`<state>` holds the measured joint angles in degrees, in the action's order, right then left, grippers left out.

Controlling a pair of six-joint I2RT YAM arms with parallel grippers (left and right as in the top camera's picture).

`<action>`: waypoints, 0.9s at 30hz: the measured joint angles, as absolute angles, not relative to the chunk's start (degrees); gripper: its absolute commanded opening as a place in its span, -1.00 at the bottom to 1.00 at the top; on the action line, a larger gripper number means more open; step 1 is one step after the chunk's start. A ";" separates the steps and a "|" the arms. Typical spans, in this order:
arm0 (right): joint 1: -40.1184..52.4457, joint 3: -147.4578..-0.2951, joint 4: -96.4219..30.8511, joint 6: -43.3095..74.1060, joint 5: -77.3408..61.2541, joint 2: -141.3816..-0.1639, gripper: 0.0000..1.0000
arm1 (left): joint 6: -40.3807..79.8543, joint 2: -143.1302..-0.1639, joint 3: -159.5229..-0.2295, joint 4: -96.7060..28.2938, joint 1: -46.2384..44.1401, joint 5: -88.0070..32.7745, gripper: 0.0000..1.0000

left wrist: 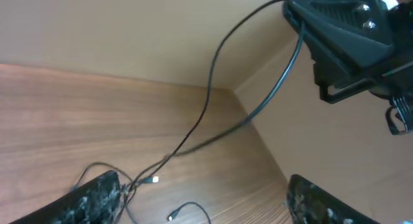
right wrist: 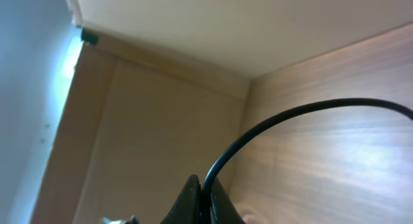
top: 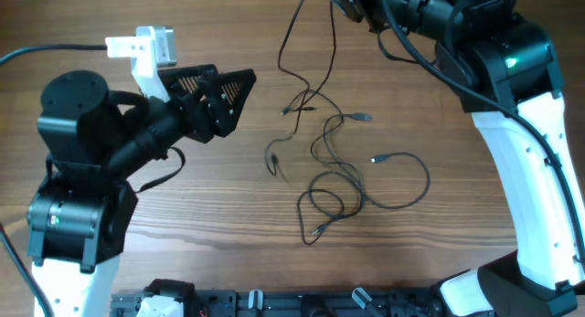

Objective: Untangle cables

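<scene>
**Right gripper lifting one cable from a loose tangle, left gripper waiting open**

The right gripper (left wrist: 300, 17) is pinching a thin dark cable, with its jaws pressed fully together on it. It is holding the cable high above the far side of the table (top: 183, 230). The lifted strand (left wrist: 211, 88) is hanging down in two lines that are meeting the tabletop near the pile. The other cables (top: 343, 175) are lying in loose, overlapping loops around the middle of the table. A small silvery plug (top: 364, 117) is showing among them. The left gripper (top: 228, 98) is hovering just left of the tangle with its jaws spread wide, gripping nothing.

Doing this step well probably means raising the strand slowly and drawing it sideways, away from the pile. The neighbouring loops need watching, because if they are rising too, the crossings are likely tightening. The open left gripper looks well placed for grasping the hanging strand.

The tabletop is showing a smooth brown wood grain with a faint sheen, so the cables are probably sliding easily on it. Plain pale wall panels (left wrist: 116, 30) are enclosing the table at the back and one side, meeting in a corner.
</scene>
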<state>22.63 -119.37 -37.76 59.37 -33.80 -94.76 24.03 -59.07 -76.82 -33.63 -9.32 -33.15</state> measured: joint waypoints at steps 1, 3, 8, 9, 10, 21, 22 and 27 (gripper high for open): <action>22.92 -119.37 -37.63 59.81 -34.57 -94.76 -0.91 | 24.01 -59.35 -76.79 -33.06 -9.85 -33.17 0.47; 23.59 -119.37 -37.63 60.38 -35.55 -94.76 -0.91 | 23.75 -59.83 -76.79 -31.48 -10.81 -33.12 0.46; 24.82 -119.37 -37.69 61.10 -36.91 -94.76 -0.91 | 21.67 -60.16 -76.79 -27.46 -14.52 -33.15 0.78; 24.82 -119.37 -37.74 61.17 -37.08 -94.76 -0.91 | 21.15 -60.16 -76.79 -27.03 -15.22 -33.17 0.80; 24.82 -119.37 -38.04 61.30 -37.12 -94.76 -0.91 | 20.25 -60.14 -76.79 -26.63 -16.36 -33.15 0.82; 24.82 -119.37 -40.73 61.52 -40.29 -94.76 -0.91 | 14.70 -60.82 -76.79 -21.80 -19.79 -30.24 0.19; 24.82 -119.37 -40.77 61.52 -40.53 -94.76 -0.91 | 14.61 -61.10 -76.79 -21.54 -19.79 -30.00 0.12; 24.82 -119.37 -41.30 61.52 -41.65 -94.78 -0.91 | 13.85 -62.78 -76.79 -20.84 -19.79 -29.41 -0.10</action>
